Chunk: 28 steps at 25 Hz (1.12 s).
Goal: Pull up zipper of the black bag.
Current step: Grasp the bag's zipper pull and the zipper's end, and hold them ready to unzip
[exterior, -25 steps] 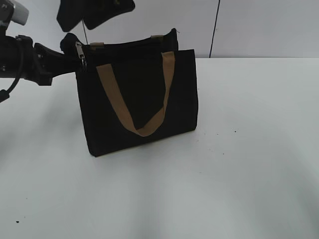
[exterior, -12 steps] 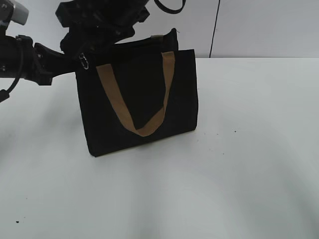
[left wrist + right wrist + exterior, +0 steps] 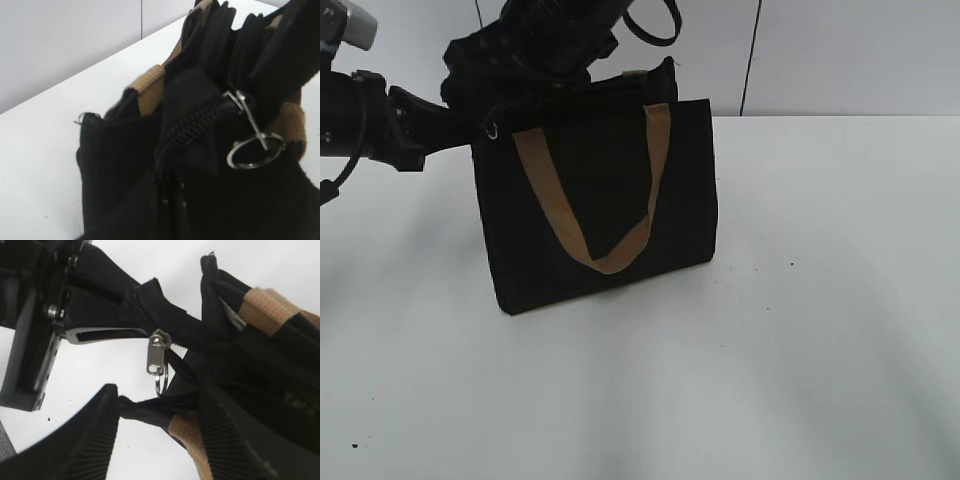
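Observation:
The black bag (image 3: 600, 200) stands upright on the white table, one tan strap handle (image 3: 595, 255) hanging down its front. My left gripper (image 3: 468, 112) reaches in from the left and is shut on the bag's top left corner; in the left wrist view (image 3: 170, 200) its jaws are lost in dark fabric. The zipper (image 3: 192, 125) runs along the top rim, its silver pull and ring (image 3: 156, 357) hanging at that corner. My right gripper (image 3: 159, 396) comes down from above, open, its fingers on either side of the bag's corner, just short of the pull.
The white table (image 3: 820, 300) spreads in front of and to the right of the bag. A grey wall stands close behind. The right arm's bulk (image 3: 550, 40) hangs over the bag's top left.
The right arm has come down from the top of the picture onto the bag's top left corner and now covers much of the zipper pull. The bag and left arm have stayed put.

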Tool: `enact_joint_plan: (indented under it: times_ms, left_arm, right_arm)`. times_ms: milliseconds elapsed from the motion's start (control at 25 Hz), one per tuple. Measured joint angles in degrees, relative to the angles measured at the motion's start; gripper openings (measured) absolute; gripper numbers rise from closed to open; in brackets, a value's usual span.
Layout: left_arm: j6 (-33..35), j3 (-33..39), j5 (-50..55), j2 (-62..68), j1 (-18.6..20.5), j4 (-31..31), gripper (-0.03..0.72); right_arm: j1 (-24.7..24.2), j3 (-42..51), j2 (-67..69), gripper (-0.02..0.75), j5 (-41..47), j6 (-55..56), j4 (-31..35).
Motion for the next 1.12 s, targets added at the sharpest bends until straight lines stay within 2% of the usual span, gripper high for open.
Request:
enact_joint_plan:
  times_ms: [480, 880, 1120]
  left_arm:
    - [0.00, 0.00, 0.15, 0.00, 0.00, 0.00, 0.020]
    - [0.00, 0.00, 0.27, 0.00, 0.00, -0.67, 0.020]
    - [0.00, 0.00, 2.12, -0.02, 0.00, -0.98, 0.020]
  right_arm:
    - [0.00, 0.00, 1.68, 0.398, -2.72, 0.15, -0.04]
    - [0.00, 0.00, 1.68, 0.398, 1.70, 0.17, -0.04]
    - [0.00, 0.00, 1.68, 0.398, -1.94, 0.24, -0.04]
